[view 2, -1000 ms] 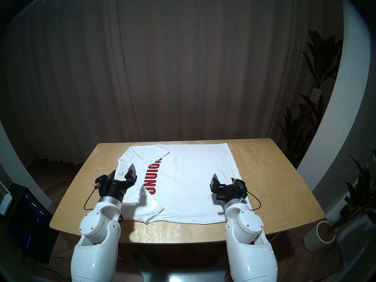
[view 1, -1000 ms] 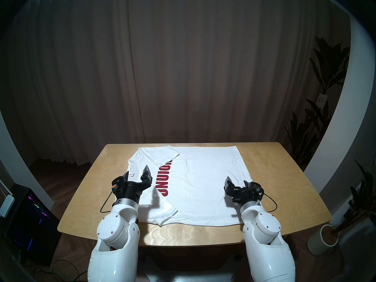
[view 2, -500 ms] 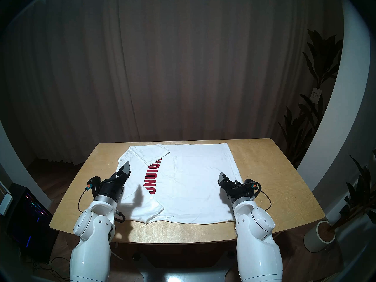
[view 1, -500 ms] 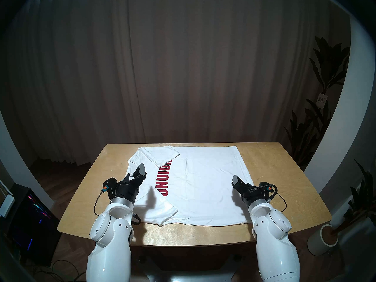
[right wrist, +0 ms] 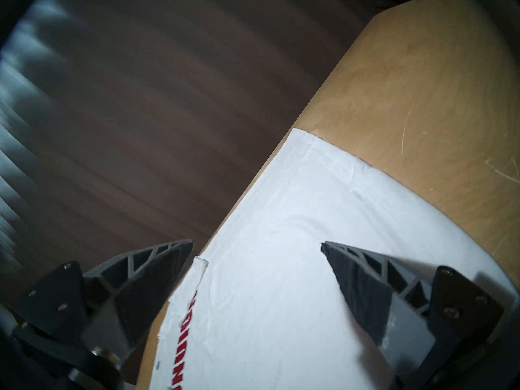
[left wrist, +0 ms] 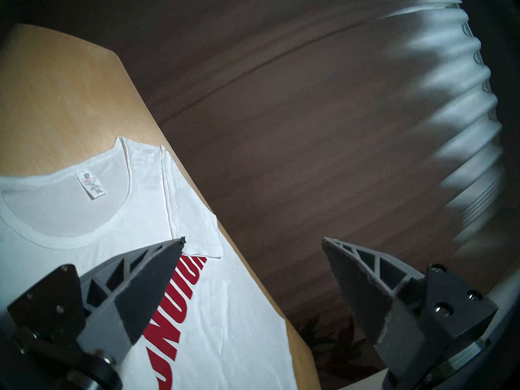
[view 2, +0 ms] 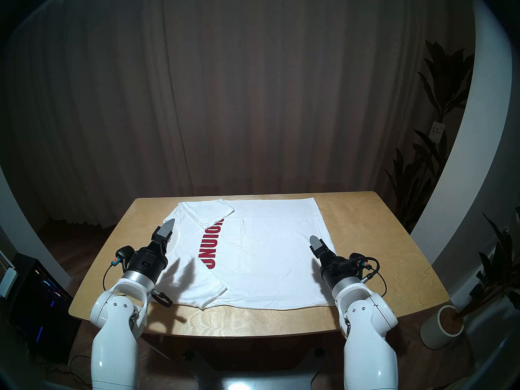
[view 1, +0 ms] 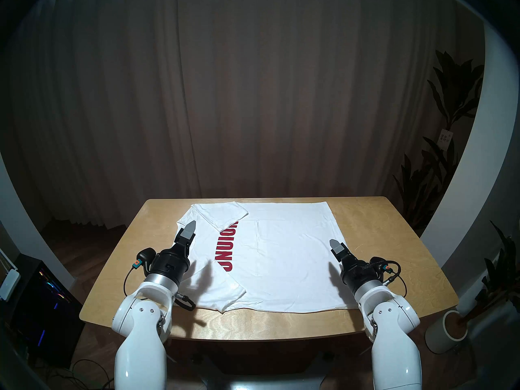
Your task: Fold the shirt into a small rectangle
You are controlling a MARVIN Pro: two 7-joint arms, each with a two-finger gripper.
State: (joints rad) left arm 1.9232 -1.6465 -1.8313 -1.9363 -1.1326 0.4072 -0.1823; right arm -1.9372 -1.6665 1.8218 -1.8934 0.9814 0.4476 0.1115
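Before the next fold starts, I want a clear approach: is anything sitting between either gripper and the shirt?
Nothing visible. The left gripper and right gripper hang open above the shirt, which lies alone on the table.

White shirt (left wrist: 230, 310) spread flat on tan table (left wrist: 56, 94), filling the 7 to 9 o'clock part of view. Round neckline with small neck label (left wrist: 90, 187) at 9 o'clock — "2XL" legible. Red block letters (left wrist: 180, 305) running from centre toward 6 o'clock, top end tucked under a folded sleeve. Left gripper (left wrist: 253, 240) empty, jaws spread wide — one finger (left wrist: 140, 291) at 7 o'clock over the shirt, other at 4 o'clock. Brown curtain (left wrist: 281, 99) from 12 to 3 o'clock.
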